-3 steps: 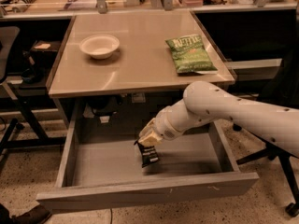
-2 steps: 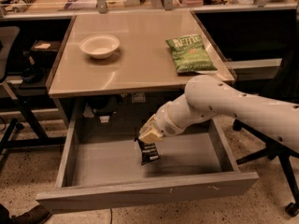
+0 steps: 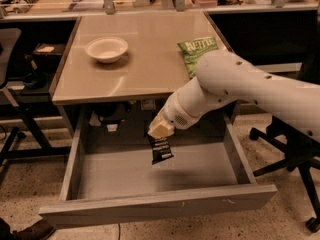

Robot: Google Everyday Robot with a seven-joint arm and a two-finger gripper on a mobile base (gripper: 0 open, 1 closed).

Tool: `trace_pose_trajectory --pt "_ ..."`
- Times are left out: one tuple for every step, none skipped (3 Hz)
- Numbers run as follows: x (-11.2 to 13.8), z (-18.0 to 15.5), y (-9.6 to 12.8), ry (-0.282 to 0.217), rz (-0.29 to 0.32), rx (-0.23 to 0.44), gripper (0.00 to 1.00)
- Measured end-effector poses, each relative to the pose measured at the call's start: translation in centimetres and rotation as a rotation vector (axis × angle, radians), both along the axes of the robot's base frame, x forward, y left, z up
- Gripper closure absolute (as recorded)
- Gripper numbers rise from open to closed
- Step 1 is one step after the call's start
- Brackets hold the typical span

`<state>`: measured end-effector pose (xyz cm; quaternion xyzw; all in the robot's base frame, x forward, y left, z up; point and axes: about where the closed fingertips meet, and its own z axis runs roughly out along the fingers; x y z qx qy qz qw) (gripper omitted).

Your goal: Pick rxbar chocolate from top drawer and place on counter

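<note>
The rxbar chocolate [image 3: 161, 150] is a small black wrapper with white lettering, hanging upright from my gripper [image 3: 159, 132] above the floor of the open top drawer [image 3: 150, 209]. My gripper is shut on the bar's top end, in the middle of the drawer just below the counter's front edge. My white arm reaches in from the right, over the counter's front right corner. The beige counter [image 3: 145, 69] lies behind and above the drawer.
A white bowl [image 3: 106, 49] sits on the counter at the left. A green chip bag [image 3: 192, 51] lies on it at the right, partly hidden by my arm. An office chair base [image 3: 295, 159] stands at the right. A cluttered desk runs along the back.
My gripper has lifted the rxbar chocolate off the drawer floor; it now hangs higher, closer to the counter's front edge.
</note>
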<state>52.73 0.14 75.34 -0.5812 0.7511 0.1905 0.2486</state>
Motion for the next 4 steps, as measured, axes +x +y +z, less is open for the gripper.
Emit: trace_pose_trajectory --pt "1.0 3.9 0.0 -0.017 -0.015 -0.047 1.00" --pt "2.3 7.2 0.2 -0.036 -0.019 -0.089 1.00" --pt "4.1 9.9 0.3 -0.063 -0.013 -0.118 1.00" --pt "6.4 12.3 0.0 -0.092 -0.016 -0.131 1.00"
